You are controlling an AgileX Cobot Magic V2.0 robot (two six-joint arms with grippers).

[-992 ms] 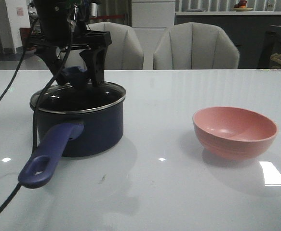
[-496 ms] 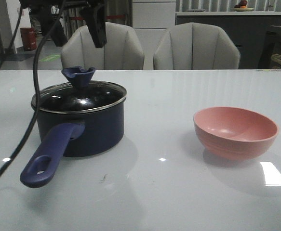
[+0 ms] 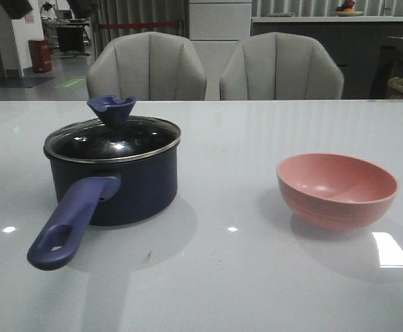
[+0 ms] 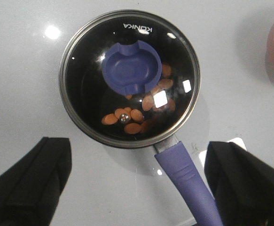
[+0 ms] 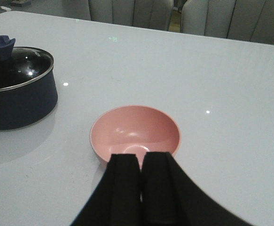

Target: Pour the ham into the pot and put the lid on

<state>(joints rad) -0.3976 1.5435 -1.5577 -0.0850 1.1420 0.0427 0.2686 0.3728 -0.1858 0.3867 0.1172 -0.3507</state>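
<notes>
Pots [image 3: 118,187]: 1
Lids [image 3: 111,138]: 1
Bowls [image 3: 337,188]: 1
Ham pieces [image 4: 136,115]: several, exact count unclear
Chairs [image 3: 146,67]: 2

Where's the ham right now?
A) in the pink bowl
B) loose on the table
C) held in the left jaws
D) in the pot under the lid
D: in the left wrist view the orange ham pieces lie on the black bottom of the pot, seen through the glass lid that sits on its rim, while the pink bowl shows empty in the right wrist view.
</notes>
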